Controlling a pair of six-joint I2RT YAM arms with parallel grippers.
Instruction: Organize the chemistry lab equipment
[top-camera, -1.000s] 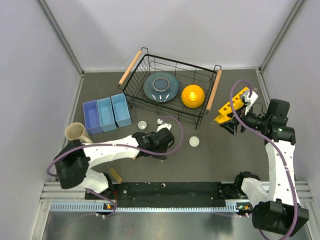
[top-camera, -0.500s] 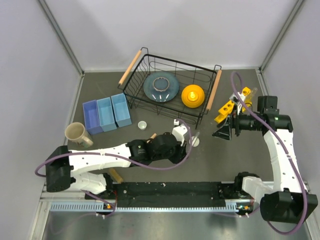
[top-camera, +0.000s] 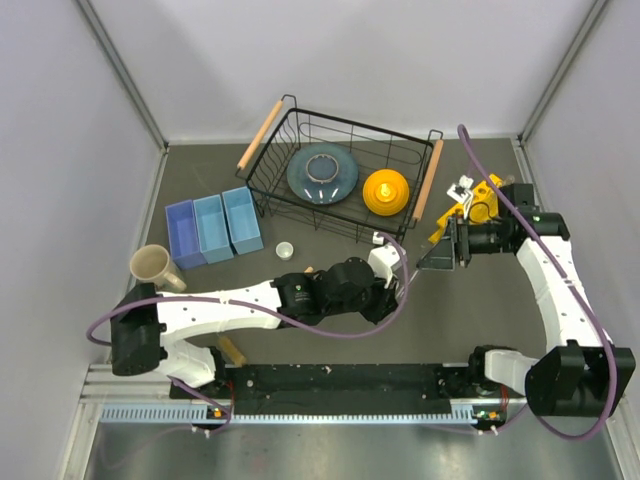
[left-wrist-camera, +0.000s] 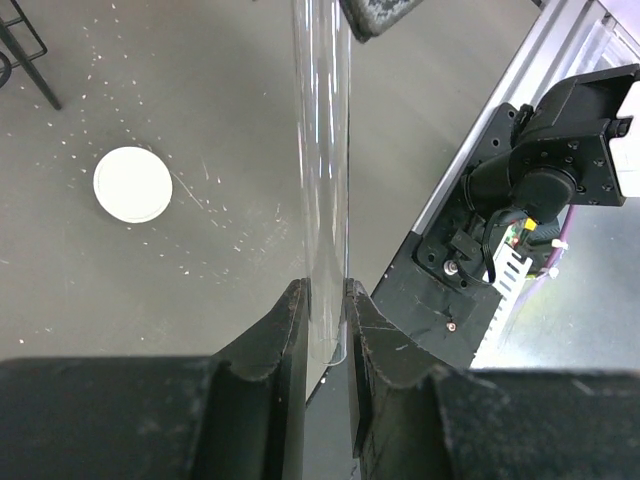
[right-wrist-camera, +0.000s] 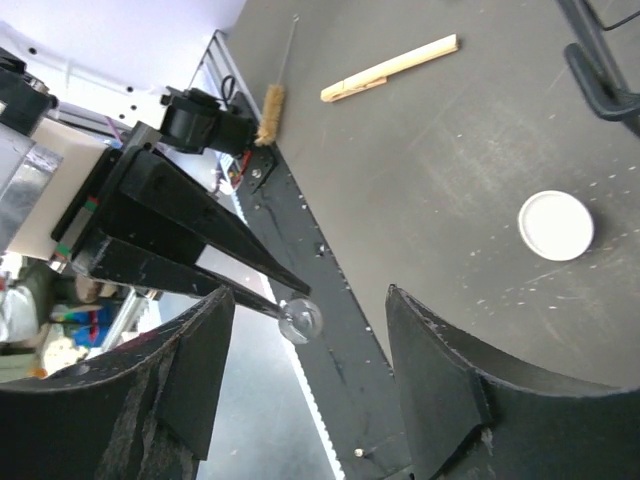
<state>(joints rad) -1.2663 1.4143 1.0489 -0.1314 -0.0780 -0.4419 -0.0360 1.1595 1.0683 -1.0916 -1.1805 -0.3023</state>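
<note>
My left gripper (left-wrist-camera: 325, 290) is shut on a thin clear tube (left-wrist-camera: 322, 150) and holds it above the dark table, right of centre in the top view (top-camera: 400, 272). My right gripper (right-wrist-camera: 310, 295) is open and faces it from the right (top-camera: 438, 258). The tube's round end (right-wrist-camera: 300, 320) shows between the right jaws, touching neither. The yellow rack (top-camera: 472, 205) lies behind the right gripper. One white round piece (top-camera: 285, 249) lies by the basket; another lies under the left arm (left-wrist-camera: 132, 184) and also shows in the right wrist view (right-wrist-camera: 556, 225). A short wooden stick (right-wrist-camera: 390, 68) lies further left.
A black wire basket (top-camera: 425, 195) at the back holds a grey-blue plate (top-camera: 322, 172) and an orange bowl (top-camera: 386, 190). Three blue bins (top-camera: 213, 228) and a beige cup (top-camera: 150, 265) stand on the left. A small brush (top-camera: 232, 350) lies near the front rail.
My left arm has carried the tube to the right, toward the right gripper. My right gripper has swung from the rack's lower end to the left and now faces the tube.
</note>
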